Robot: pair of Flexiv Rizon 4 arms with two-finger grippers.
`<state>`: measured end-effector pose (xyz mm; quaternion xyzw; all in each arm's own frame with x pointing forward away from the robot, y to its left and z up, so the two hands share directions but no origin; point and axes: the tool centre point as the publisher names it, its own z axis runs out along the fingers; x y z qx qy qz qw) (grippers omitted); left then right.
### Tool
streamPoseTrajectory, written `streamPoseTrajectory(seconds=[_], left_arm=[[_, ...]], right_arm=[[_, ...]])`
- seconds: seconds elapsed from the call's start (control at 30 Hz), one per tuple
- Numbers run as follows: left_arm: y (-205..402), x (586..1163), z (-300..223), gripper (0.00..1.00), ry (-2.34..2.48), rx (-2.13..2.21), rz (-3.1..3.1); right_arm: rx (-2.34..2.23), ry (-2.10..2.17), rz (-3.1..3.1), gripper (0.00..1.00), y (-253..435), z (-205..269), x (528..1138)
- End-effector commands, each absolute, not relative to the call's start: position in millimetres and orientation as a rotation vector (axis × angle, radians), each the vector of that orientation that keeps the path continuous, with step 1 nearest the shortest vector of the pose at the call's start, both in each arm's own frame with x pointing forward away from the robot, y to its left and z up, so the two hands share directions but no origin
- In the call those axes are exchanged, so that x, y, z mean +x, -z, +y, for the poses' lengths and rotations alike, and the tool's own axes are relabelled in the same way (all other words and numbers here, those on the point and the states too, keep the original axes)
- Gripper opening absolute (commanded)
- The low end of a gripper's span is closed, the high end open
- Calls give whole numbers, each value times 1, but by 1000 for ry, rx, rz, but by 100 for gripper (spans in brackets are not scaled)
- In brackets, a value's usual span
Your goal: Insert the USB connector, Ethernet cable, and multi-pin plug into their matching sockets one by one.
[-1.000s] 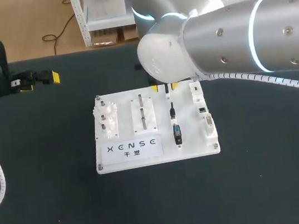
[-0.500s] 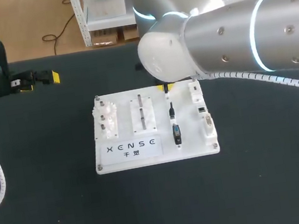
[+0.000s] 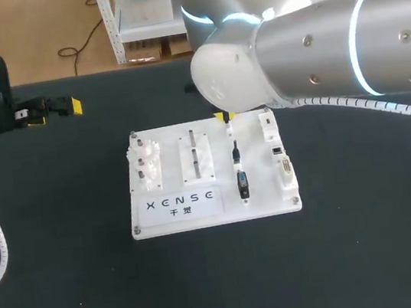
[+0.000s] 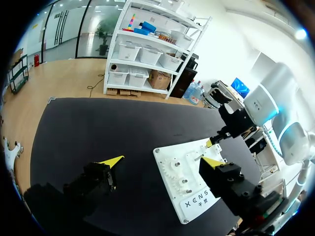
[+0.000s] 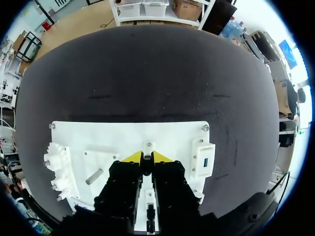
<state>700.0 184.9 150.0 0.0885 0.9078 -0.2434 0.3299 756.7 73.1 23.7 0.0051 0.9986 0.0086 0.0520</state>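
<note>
A white board [image 3: 181, 221] lies mid-table. Along its right part, three plugs stand in a column: a small USB connector [image 3: 228, 126] at the far end, a thin black Ethernet plug [image 3: 236, 150] in the middle, and a black multi-pin plug [image 3: 243, 184] nearest. Their white sockets [image 3: 276, 149] line the right edge. My right gripper [image 3: 224, 117] hangs over the far end, and in the right wrist view its fingers [image 5: 146, 157] are shut on the dark USB connector [image 5: 146, 168], with the USB socket [image 5: 203, 160] beside them. My left gripper [image 3: 55, 108] rests far left, open and empty [image 4: 161, 161].
White gears [image 3: 147, 163] on pegs and a block with metal pins stand on the board's left half. Bare black tabletop surrounds the board. My right arm's thick grey link [image 3: 314, 52] spans the space above the table's right back.
My right gripper's yellow tips have come together around the connector at the board's far end. The left arm has not moved.
</note>
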Motion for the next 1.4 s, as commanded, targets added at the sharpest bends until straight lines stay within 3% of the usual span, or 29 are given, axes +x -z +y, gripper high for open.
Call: streamPoseTrajectory(seconds=[0.03, 0.83, 1.4], left_arm=[[-150, 700, 185, 100, 636, 231, 2374], [-150, 700, 185, 100, 636, 231, 2374], [-150, 700, 185, 100, 636, 231, 2374]], right_arm=[[23, -28, 3000, 0, -32, 70, 748], [151, -6, 2990, 0, -44, -1, 747], [160, 30, 3018, 0, -35, -14, 737]])
